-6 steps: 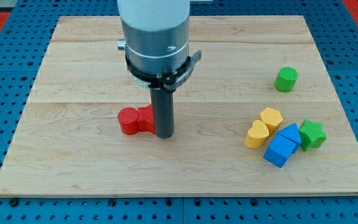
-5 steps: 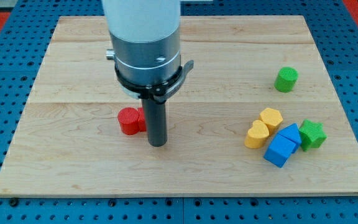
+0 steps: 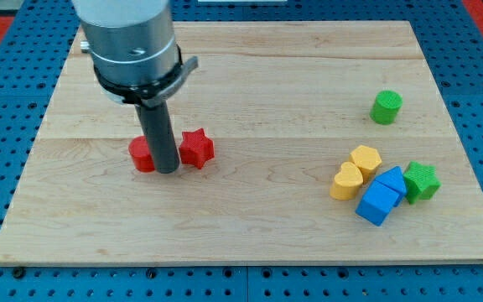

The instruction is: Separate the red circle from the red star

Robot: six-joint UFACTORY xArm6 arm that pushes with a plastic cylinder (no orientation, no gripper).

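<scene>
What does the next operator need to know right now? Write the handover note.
My tip is down on the board, standing between the two red blocks.
Red circle: just to the view's left of the rod, partly hidden by it.
Red star: just to the view's right, fully visible.
Done: the pair is split, rod between them.
Left: the gap is small; probably widen it by pushing the circle further to the view's left.

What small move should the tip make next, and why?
Probably a short push further toward the view's left. My tip stands between the red circle and the red star, with the rod hiding part of the circle. The two red blocks are parted, but only narrowly. Pushing the circle left should widen the gap while leaving the star where it lies.
</scene>
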